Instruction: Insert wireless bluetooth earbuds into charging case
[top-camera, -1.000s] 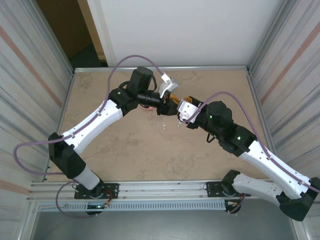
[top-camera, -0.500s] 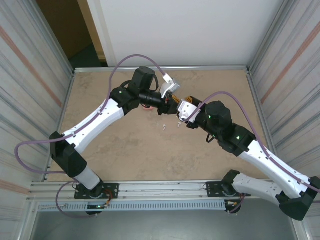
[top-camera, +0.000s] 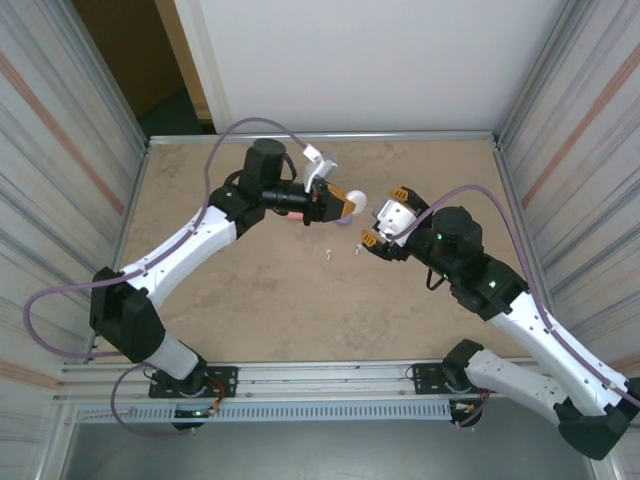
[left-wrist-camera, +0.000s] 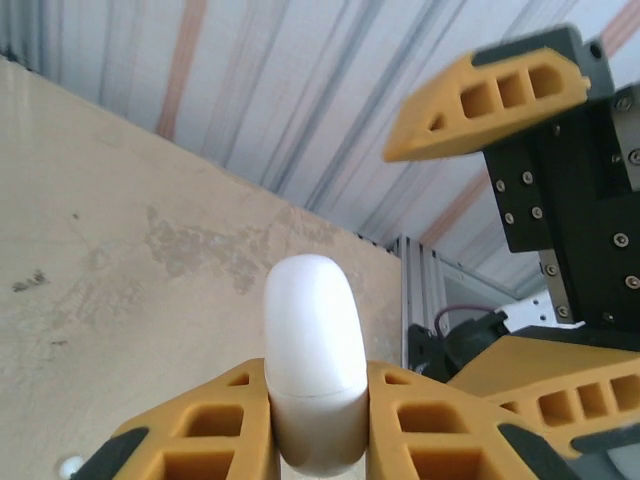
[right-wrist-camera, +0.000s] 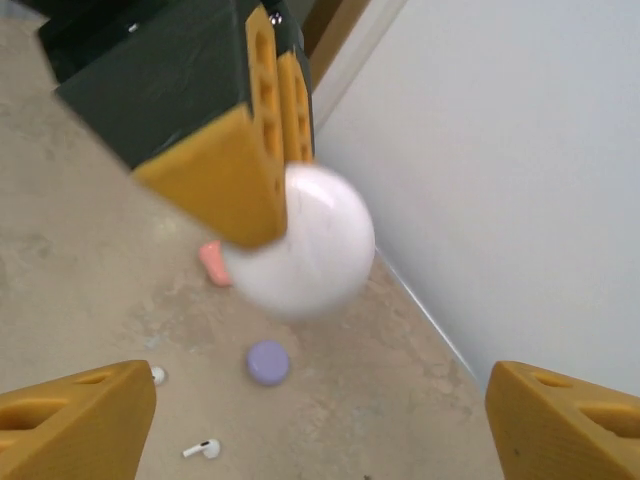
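Handing over: left tool (left-wrist-camera: 315, 392) clamped on white case (left-wrist-camera: 312, 345), held clear above the worktop (top-camera: 250, 300) | right tool (top-camera: 381, 216) has just sprung apart and backed off, releasing the case | earbuds (right-wrist-camera: 203, 449) lie loose on the worktop, none seated yet.

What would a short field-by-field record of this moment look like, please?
left gripper: shut on the white case, holding it above the table
right gripper: open, facing the white case, holding nothing
white case: looks closed
on the table: pink case, purple case, a white earbud and another earbud, all lying loose
earbuds in a case: none seen
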